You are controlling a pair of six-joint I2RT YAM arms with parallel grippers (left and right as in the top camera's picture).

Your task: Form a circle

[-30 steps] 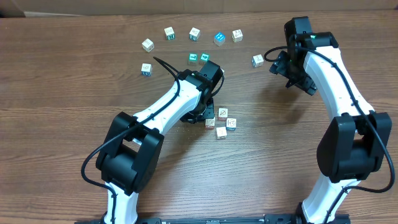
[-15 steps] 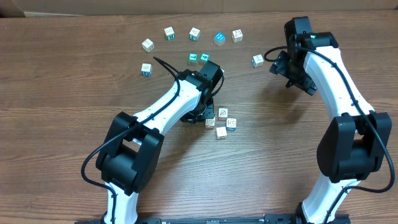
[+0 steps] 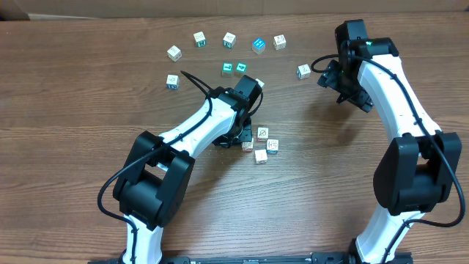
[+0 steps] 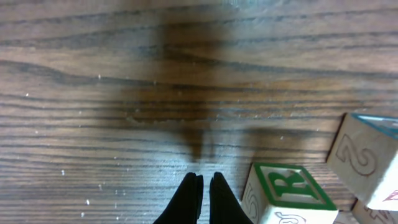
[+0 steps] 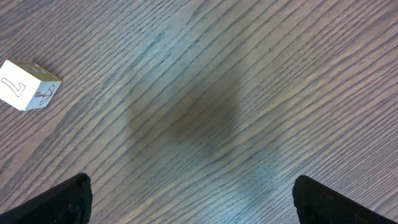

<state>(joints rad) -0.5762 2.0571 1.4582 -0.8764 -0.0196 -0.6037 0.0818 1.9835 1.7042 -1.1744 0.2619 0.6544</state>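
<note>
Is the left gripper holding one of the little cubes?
No, the left gripper has its fingers shut on nothing, and the green R cube sits beside them.

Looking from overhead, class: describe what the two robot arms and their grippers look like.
Both the left arm and right arm have white rounded links with chunky black joints; thin black cables loop alongside. The left gripper and right gripper are plain black.

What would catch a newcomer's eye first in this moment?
The left gripper, shut, sits low over the table right beside a tight ring of four cubes at the centre, a green-R cube nearest it. Farther back, loose cubes lie in a scattered arc, and the right gripper hangs wide open at the right near a lone cube.
</note>
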